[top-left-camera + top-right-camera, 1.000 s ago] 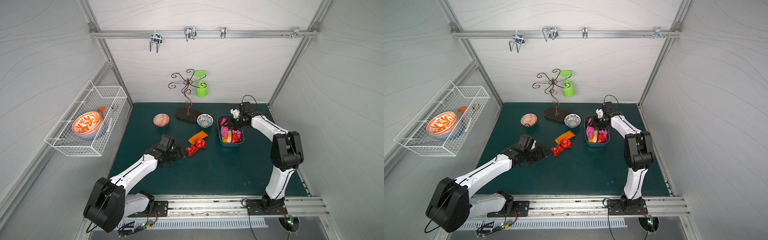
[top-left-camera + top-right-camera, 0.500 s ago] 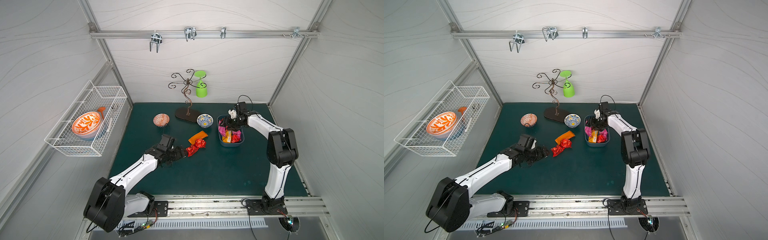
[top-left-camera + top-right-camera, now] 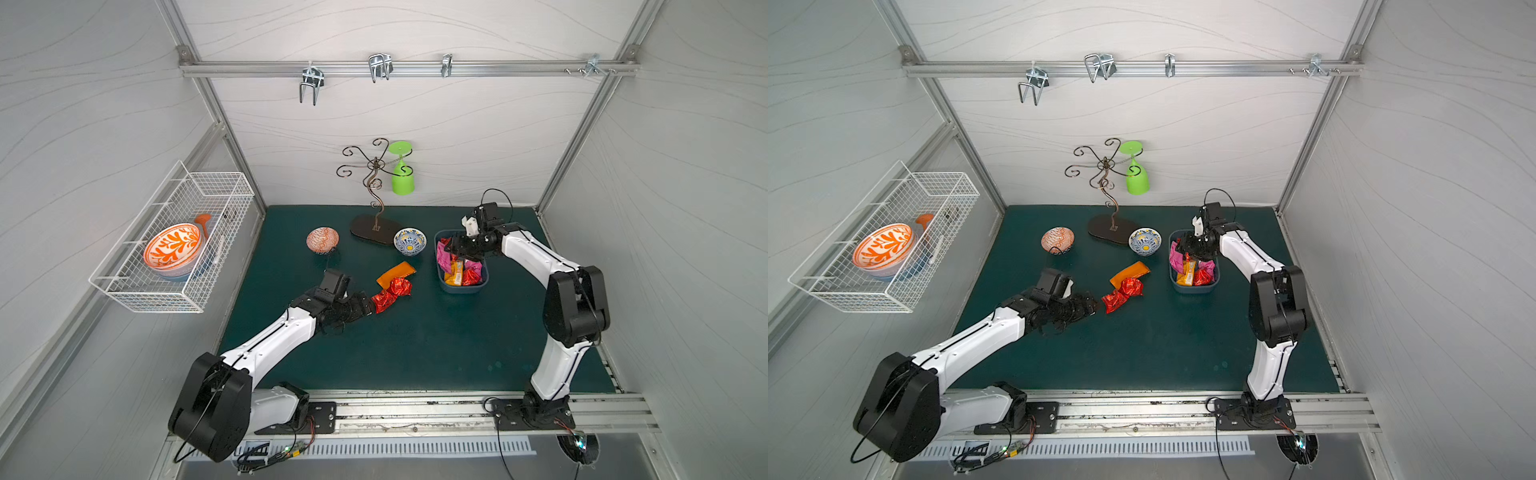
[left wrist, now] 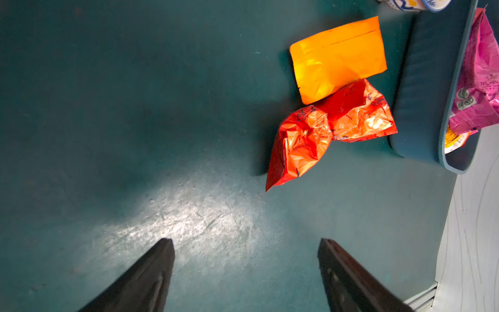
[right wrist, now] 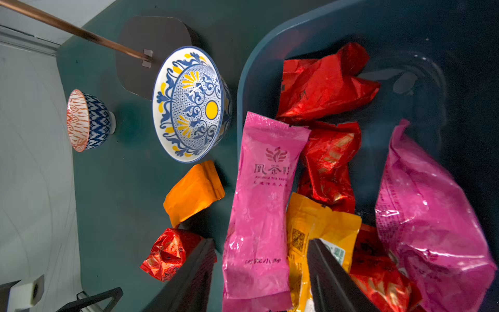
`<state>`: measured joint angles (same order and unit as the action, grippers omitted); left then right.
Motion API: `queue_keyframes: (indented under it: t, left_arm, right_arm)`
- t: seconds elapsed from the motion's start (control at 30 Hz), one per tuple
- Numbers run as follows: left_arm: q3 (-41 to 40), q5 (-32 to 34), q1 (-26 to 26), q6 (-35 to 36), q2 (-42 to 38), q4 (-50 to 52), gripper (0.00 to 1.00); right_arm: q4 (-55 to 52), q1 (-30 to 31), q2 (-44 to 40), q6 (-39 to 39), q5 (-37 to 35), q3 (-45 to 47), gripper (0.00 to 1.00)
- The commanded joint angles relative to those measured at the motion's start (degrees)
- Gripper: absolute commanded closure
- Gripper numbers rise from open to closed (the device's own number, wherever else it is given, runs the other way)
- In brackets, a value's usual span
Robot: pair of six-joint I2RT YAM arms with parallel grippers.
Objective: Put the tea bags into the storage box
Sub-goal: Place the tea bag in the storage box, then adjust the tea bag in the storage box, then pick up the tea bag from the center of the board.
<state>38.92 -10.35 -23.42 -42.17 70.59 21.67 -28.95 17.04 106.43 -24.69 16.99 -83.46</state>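
The storage box (image 3: 441,272) (image 3: 1194,289) is a dull blue tub at the mat's back right, holding several red, pink and yellow tea bags (image 3: 459,270). My right gripper (image 3: 463,249) (image 5: 260,240) hangs open just over them. A pink tea bag (image 5: 266,189) lies loose between its jaws, with a gap on each side. An orange tea bag (image 3: 397,272) (image 4: 337,56) and two crumpled red tea bags (image 3: 390,293) (image 4: 324,129) lie on the mat left of the box. My left gripper (image 3: 368,305) (image 4: 245,240) is open and empty, low on the mat, just short of the red ones.
A blue-and-yellow bowl (image 3: 410,241) (image 5: 191,105) stands right beside the box, and a red-patterned bowl (image 3: 322,240) farther left. The wire stand (image 3: 376,226) carries a green glass (image 3: 402,174). A white wire basket (image 3: 174,245) hangs on the left wall.
My right gripper has shifted slightly right and toward the back over the storage box. The left arm and the tea bags on the mat have not moved.
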Motion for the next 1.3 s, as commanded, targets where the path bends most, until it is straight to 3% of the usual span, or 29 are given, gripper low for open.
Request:
queue_keyframes:
  t: [0.0,0.2,0.5,0.77,1.07,1.27]
  left_arm:
    - [2.5,-0.4,-0.2,0.3,0.1,-0.7,0.12]
    - [1.6,0.2,-0.2,0.5,-1.0,-0.1,0.12]
    - [0.3,0.6,-0.2,0.5,-2.5,0.0,0.12]
    - [-0.3,1.2,-0.2,0.4,-3.2,0.0,0.12]
    - [-1.0,2.5,-0.2,-1.0,-3.7,-0.7,0.12]
    - [-1.5,2.9,-0.2,-1.4,-4.1,-0.7,0.12]
  right_arm:
    - [2.5,0.6,0.4,-2.5,3.8,1.2,0.40]
    - [6.0,2.0,2.7,-4.6,7.5,1.5,0.40]
    - [6.2,1.5,6.0,-5.8,6.2,1.3,0.38]
    - [3.6,2.5,-1.2,-3.4,1.7,2.3,0.36]
    - [2.0,12.7,-10.7,-1.9,-2.4,10.4,0.37]
    - [4.2,21.7,-7.0,-2.7,-3.4,11.8,0.38]
